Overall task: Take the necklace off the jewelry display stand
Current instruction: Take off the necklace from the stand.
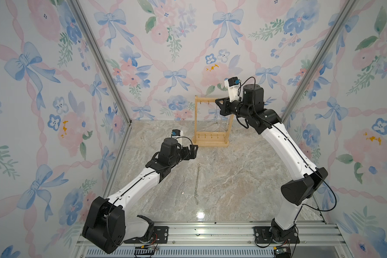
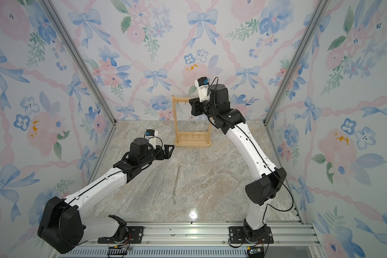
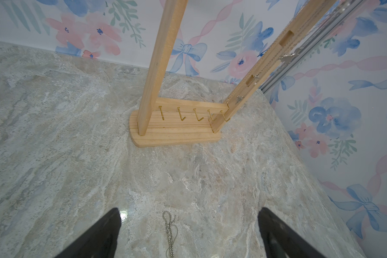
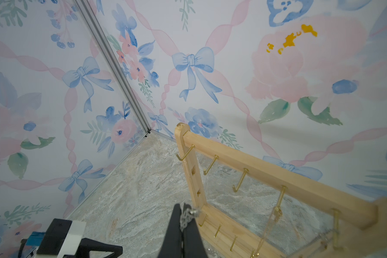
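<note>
Right jaws clamped on necklace (image 4: 186, 217), arm raised beside stand (image 4: 266, 170); left jaws apart, arm low.

Bright, even light; glare on the tabletop (image 1: 200, 215); wrist-view edges blurred.

A marble-patterned desk (image 1: 244, 178) in grey and beige fills the floor of the booth, with a bright glare spot (image 1: 200, 215) near its front edge. Wallpaper (image 1: 165, 44) of blue bows, pink flowers and pink ribbons covers three walls. Metal corner posts (image 1: 103, 67) join them. A ribbed aluminium rail (image 1: 210, 232) runs along the front.
</note>
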`<act>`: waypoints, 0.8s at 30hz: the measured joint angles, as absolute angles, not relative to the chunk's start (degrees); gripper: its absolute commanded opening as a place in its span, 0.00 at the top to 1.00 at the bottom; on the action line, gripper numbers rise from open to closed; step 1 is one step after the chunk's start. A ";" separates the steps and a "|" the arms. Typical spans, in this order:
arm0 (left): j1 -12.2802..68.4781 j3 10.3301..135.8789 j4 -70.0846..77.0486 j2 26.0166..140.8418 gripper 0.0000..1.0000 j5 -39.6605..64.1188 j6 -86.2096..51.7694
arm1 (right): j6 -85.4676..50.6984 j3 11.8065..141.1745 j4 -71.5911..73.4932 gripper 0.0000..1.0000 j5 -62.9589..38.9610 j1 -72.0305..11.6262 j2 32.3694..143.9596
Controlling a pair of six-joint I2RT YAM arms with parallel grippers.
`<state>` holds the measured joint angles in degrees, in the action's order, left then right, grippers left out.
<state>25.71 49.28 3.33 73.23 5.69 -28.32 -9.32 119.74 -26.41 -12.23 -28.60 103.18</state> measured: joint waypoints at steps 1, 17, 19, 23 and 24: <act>25.71 49.28 3.33 73.23 0.02 5.85 -28.32 | -9.28 118.69 -26.39 1.00 -12.29 -28.75 102.04; 25.67 49.28 4.62 73.17 0.02 8.82 -28.32 | -8.95 79.96 -17.80 1.00 -15.97 -30.13 69.63; 25.71 49.28 4.67 73.17 0.02 9.34 -28.32 | -9.34 74.43 -15.92 1.00 -16.58 -30.13 65.54; 26.09 49.28 4.67 73.17 0.02 10.39 -28.25 | -10.37 64.34 -11.57 1.00 -17.58 -30.13 59.00; 26.26 49.28 4.67 73.17 0.02 10.57 -28.14 | -10.74 61.67 -10.37 1.00 -17.76 -30.13 57.39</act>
<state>26.26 49.28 4.67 73.17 10.57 -28.14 -10.74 61.67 -10.37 -17.76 -30.13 57.39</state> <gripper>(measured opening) 0.980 0.047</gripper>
